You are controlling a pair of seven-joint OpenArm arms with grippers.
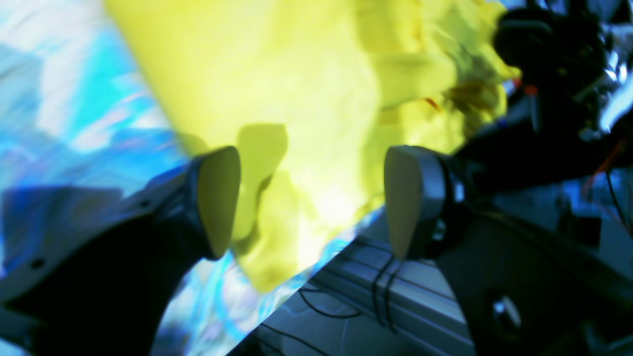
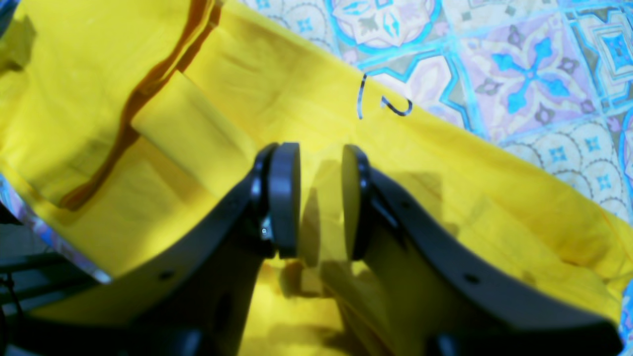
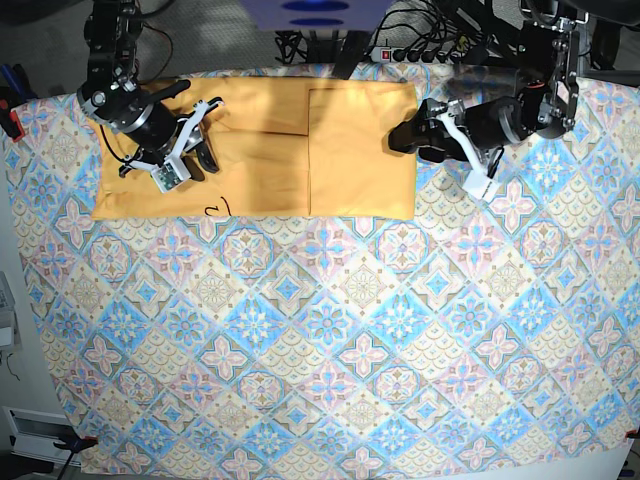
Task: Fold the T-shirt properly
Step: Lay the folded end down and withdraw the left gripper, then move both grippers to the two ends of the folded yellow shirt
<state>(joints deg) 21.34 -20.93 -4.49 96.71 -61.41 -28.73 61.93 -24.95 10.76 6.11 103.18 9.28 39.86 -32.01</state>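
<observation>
One T-shirt (image 3: 255, 150), yellow-orange, lies flat as a wide folded rectangle on the far part of the bench, toward the left in the base view, resting on the blue-and-pink tiled tablecloth (image 3: 330, 330). A fragment of black lettering (image 3: 214, 208) shows near its front edge, left of centre; a vertical fold edge runs right of centre. Right gripper (image 3: 203, 152), at the left of the base view, sits over the shirt's left portion; in its wrist view the fingers (image 2: 285, 198) stand partly apart with yellow cloth seen in the gap, and whether cloth is pinched cannot be told. Left gripper (image 3: 406, 133), at the right of the base view, sits at the shirt's right edge; its fingers (image 1: 220, 198) are spread wide and hold nothing, the cloth lying beyond them.
</observation>
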